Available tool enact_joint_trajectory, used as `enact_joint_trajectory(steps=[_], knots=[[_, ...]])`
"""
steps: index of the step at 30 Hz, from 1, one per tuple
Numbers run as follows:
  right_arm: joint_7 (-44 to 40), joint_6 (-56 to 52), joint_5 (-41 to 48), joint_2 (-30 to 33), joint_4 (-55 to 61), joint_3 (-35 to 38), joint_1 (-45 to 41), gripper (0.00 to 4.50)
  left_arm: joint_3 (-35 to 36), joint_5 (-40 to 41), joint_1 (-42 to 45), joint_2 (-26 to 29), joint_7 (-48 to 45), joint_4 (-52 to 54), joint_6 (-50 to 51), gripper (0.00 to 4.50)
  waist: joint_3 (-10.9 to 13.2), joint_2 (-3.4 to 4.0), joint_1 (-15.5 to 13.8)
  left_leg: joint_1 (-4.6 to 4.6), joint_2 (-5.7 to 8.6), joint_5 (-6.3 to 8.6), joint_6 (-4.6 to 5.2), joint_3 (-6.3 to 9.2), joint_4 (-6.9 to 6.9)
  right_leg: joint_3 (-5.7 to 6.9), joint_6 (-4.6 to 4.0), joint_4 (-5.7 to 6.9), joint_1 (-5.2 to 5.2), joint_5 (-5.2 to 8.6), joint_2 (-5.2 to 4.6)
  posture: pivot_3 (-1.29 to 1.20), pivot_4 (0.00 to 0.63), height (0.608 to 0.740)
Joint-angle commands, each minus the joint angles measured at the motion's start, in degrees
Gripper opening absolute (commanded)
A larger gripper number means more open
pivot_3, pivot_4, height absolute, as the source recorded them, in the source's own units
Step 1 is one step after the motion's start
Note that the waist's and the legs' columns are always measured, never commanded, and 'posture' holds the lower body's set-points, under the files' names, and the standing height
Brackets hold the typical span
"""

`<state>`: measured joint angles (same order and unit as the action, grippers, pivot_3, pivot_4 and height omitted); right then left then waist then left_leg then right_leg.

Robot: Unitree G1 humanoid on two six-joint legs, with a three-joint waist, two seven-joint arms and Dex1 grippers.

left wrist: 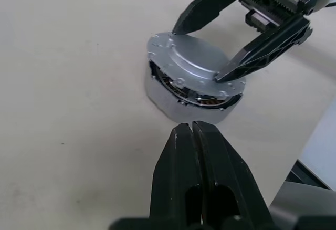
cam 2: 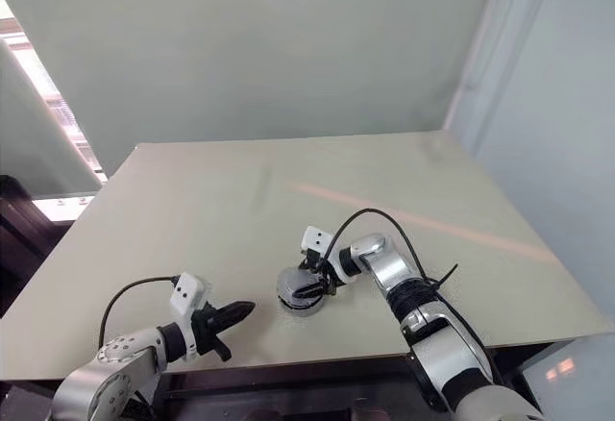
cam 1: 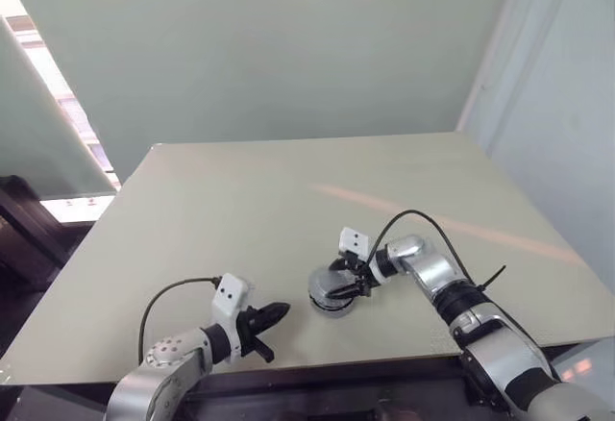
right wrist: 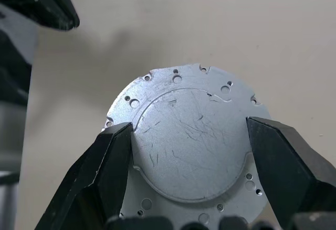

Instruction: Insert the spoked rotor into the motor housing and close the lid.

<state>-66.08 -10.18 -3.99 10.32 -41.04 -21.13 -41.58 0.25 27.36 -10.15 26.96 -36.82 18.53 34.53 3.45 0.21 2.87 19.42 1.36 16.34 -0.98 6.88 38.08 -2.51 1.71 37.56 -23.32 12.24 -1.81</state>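
While the assembly (cam 1: 331, 292) sat on the table (cam 1: 240, 210) near the front edge, at about the 5 o'clock position from the table's centre, it presented a silver round body with a flat silver plate on top. In the left wrist view, copper-coloured windings (left wrist: 181, 87) were visible through the gap between the plate and the body, which identified the body as the motor housing (left wrist: 173, 101). The top plate (right wrist: 186, 146) carried a raised, scratched circular centre and small holes around its rim. That plate was the lid, not the spoked rotor.

The right gripper (cam 1: 348, 279) stood at the 3 o'clock side of the assembly, reaching over its top. Its two black fingers (right wrist: 92, 180) were spread wide, one on each side of the raised centre of the plate, with the tips at or just above the plate surface; actual contact could not be confirmed. Nothing was lifted.

The left gripper (cam 1: 275, 313) lay at the 9 o'clock side of the assembly, close to the table's front edge and apart from the housing. Its fingers (left wrist: 181, 172) were pressed together with nothing between them, pointing toward the housing.
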Motion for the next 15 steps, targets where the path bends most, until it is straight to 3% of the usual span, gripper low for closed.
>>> enact_joint_trajectory(steps=[1,15], knots=[[2.0,-1.6,-2.2,0.8,2.4,-1.5,0.7,3.24,-0.6,-0.7,1.4,-0.4,-0.3,0.2,-1.6,0.0,0.0,0.0,0.0,-0.02,0.0,-0.02,0.0,0.0,0.02,0.0,0.0,0.05,0.01,0.0,0.0,0.0,0.0,0.74],[-0.4,-6.2,-5.2,3.8,5.5,-6.7,0.7,3.24,-1.6,-1.2,2.8,-1.2,-0.9,-1.6,-2.8,0.0,0.0,0.0,0.0,-0.02,0.05,-0.13,0.02,0.03,-0.03,0.01,0.0,0.06,0.01,0.0,-0.03,0.0,0.0,0.74]])
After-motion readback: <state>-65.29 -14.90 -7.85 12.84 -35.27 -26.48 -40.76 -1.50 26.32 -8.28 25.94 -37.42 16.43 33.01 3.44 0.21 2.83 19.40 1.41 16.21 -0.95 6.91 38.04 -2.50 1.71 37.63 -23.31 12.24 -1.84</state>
